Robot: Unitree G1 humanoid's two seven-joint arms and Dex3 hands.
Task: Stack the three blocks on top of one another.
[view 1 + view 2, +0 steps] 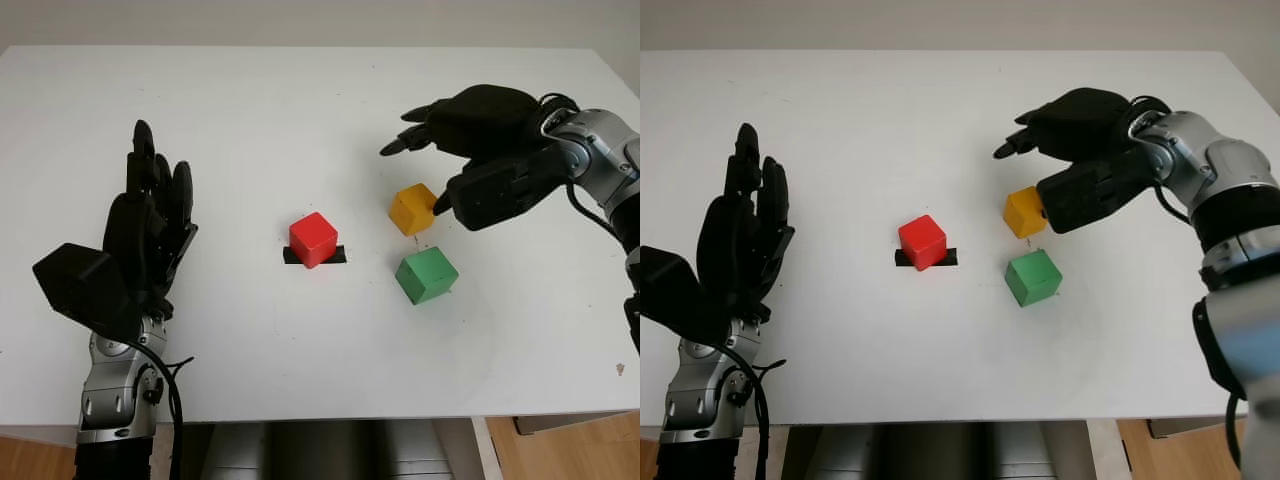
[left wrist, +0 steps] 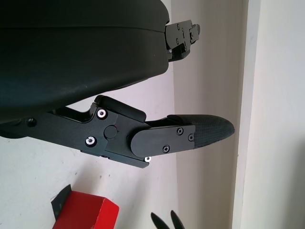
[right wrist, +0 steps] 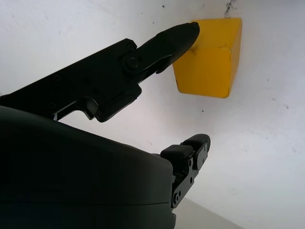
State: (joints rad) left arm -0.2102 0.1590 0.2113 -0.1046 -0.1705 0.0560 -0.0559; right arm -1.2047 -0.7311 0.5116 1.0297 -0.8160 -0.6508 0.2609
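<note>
Three blocks lie apart on the white table: a red block in the middle on a black tape mark, a yellow block to its right, and a green block just in front of the yellow one. My right hand hovers open over the yellow block. One fingertip touches the block's right side, and the other fingers reach out above and behind it without gripping. My left hand is open at the table's left side, well away from the red block.
The table's front edge runs beneath my left forearm. White tabletop stretches between the left hand and the red block, and behind all three blocks. A small dark speck marks the near right corner.
</note>
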